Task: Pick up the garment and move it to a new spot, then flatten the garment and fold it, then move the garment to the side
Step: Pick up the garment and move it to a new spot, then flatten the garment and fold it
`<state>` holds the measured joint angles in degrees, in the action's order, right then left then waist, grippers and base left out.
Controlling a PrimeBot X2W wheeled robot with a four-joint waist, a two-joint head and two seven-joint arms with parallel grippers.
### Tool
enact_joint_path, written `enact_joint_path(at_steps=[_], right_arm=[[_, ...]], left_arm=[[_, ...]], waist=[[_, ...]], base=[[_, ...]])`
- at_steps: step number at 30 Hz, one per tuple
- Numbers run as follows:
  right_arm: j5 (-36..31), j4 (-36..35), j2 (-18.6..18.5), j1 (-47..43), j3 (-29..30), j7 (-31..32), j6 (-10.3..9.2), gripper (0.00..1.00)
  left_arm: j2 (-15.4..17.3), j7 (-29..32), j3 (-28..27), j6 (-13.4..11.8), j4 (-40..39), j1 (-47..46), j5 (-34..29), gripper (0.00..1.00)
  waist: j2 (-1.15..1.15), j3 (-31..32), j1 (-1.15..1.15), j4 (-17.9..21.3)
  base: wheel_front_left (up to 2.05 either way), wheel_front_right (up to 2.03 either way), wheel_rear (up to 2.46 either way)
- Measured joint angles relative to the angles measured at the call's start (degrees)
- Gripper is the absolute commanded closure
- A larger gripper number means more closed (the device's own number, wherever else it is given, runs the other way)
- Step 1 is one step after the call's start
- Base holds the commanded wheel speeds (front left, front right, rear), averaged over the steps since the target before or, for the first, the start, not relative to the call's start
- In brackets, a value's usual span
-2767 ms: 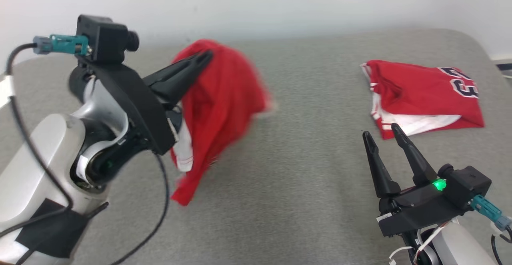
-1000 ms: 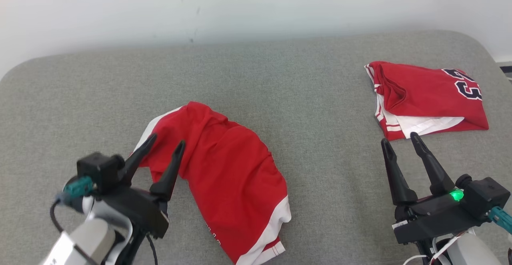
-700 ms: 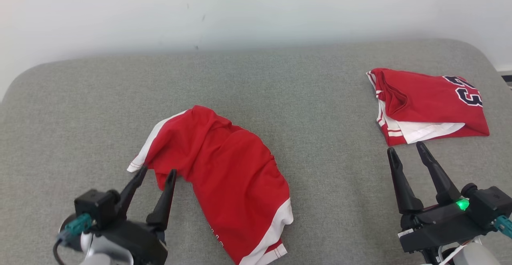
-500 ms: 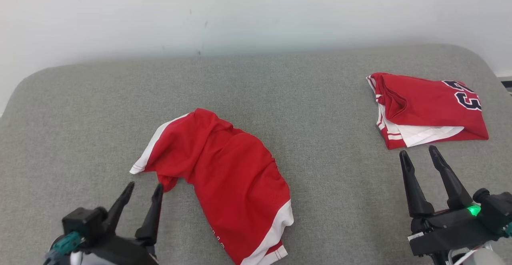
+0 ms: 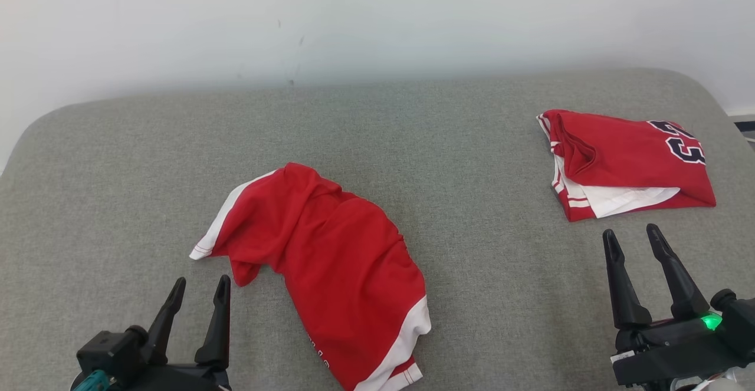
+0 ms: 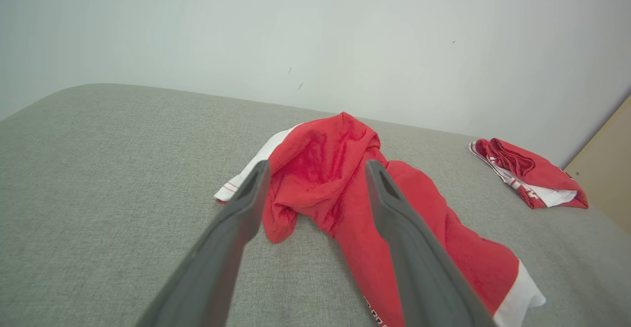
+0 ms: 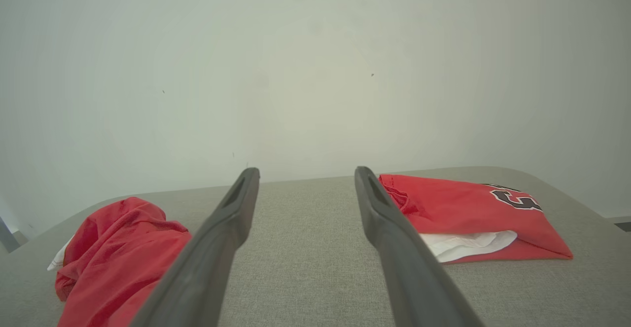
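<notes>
Garment: the crumpled red fabric garment with white trim [image 5: 330, 279] lay heaped left of centre on the grey fabric-covered surface [image 5: 472, 273], unfolded and held by nothing.
Left gripper [image 5: 201, 281]: fingers were spread and empty, just short of the garment's near left corner, not touching it.
Right gripper [image 5: 630, 232]: fingers were spread and empty, near the folded red jersey with a dark number [image 5: 634, 155] but apart from it.
Folded jersey: at the far right, well apart from the garment.

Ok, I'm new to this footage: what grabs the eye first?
A crumpled red garment with white trim sprawls centre on the grey fabric surface; a folded red jersey with a dark number lies far right. The left claw and right claw sit open, empty, near the front.
</notes>
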<state>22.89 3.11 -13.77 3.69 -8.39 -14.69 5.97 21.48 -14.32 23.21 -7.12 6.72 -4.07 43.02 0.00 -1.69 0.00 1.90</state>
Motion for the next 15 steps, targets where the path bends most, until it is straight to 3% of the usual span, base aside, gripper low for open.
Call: enact_joint_path(at_steps=[15], right_arm=[[2.0,2.7,0.9,0.6,-2.4,0.0,0.59,0.00]], left_arm=[[-3.8,-0.2,-1.4,0.1,-3.3,-0.1,-5.2,0.00]], waist=[[0.00,-1.4,0.00,-1.3]], base=[[0.00,0.00,0.00]])
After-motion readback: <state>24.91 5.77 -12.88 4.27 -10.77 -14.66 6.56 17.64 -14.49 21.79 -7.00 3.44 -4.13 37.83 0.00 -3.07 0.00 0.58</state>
